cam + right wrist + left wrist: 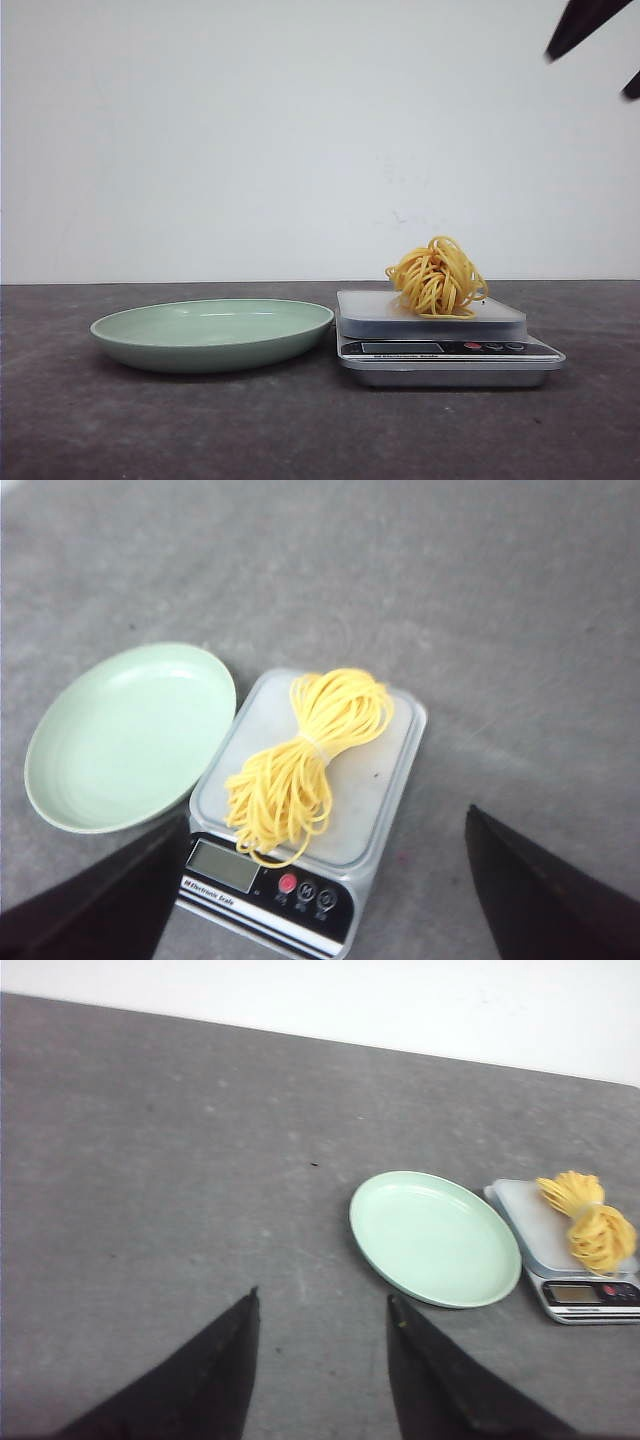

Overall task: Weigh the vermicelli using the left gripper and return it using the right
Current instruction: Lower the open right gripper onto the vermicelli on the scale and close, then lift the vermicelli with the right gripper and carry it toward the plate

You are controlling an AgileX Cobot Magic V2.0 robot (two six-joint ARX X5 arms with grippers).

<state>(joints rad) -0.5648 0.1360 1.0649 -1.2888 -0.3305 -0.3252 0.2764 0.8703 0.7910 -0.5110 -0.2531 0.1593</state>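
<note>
The vermicelli (437, 278), a yellow nest of strands, lies on the platform of a silver kitchen scale (445, 345). It also shows in the right wrist view (300, 765) and the left wrist view (590, 1225). My right gripper (328, 815) is open and empty, hovering high above the scale (390, 770). Only its finger ends show at the top right of the front view (586, 76). My left gripper (322, 1295) is open and empty over bare table, left of the plate. It is out of the front view.
A pale green plate (210, 335), with nothing in it, stands just left of the scale. It shows in both wrist views (435, 1240) (130, 735). The dark grey table (120, 430) ends at a white wall behind.
</note>
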